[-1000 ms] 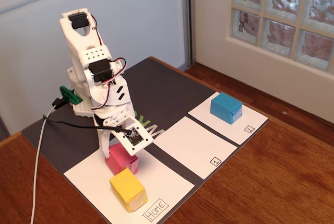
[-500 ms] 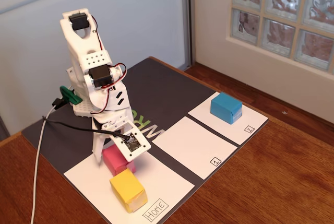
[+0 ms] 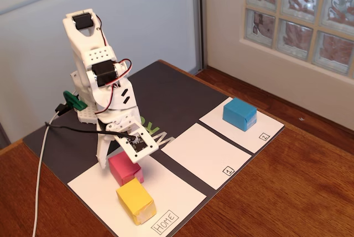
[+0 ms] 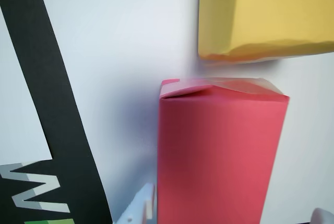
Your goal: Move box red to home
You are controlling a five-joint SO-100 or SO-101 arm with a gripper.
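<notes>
1 box red (image 3: 126, 168), a paper-wrapped cuboid with a taped, folded end, lies on home (image 3: 176, 191), the largest of the 3 white paper rectangles i count. 1 yellow block (image 3: 135, 200) of the same make sits just beside it; in the wrist view (image 4: 266, 12) a thin gap shows between them. 1 blue block (image 3: 239, 114) rests well apart on the sheet marked 2 (image 3: 264, 133). my gripper (image 3: 119, 157) straddles the box; whether its white plastic fingers (image 4: 136, 209) press it, i cannot tell.
</notes>
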